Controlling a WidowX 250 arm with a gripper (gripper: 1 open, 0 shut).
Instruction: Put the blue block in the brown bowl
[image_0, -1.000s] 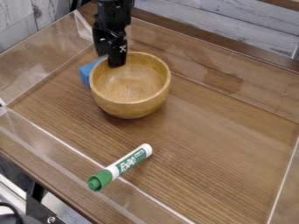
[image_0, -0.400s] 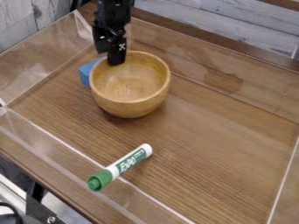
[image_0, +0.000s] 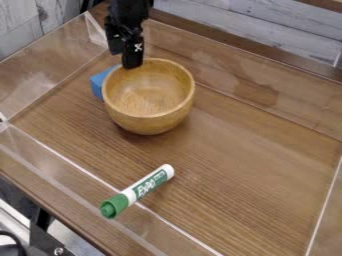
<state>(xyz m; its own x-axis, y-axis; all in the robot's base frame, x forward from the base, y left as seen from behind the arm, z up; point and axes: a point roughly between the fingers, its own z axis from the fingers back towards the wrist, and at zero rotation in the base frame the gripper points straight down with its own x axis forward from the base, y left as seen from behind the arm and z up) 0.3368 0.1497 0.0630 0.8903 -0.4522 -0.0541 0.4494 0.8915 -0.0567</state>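
Note:
The brown bowl (image_0: 150, 97) stands upright on the wooden table, left of the middle, and its hollow holds nothing. The blue block (image_0: 100, 80) lies on the table just outside the bowl's left wall, partly hidden behind the rim. My gripper (image_0: 130, 62) points straight down over the bowl's far-left rim, a little up and to the right of the block. Its black fingers stand open and nothing shows between them.
A green-and-white marker pen (image_0: 138, 190) lies near the front of the table. Clear plastic walls (image_0: 40, 150) fence in the work area on all sides. Bare wood spreads to the right of the bowl.

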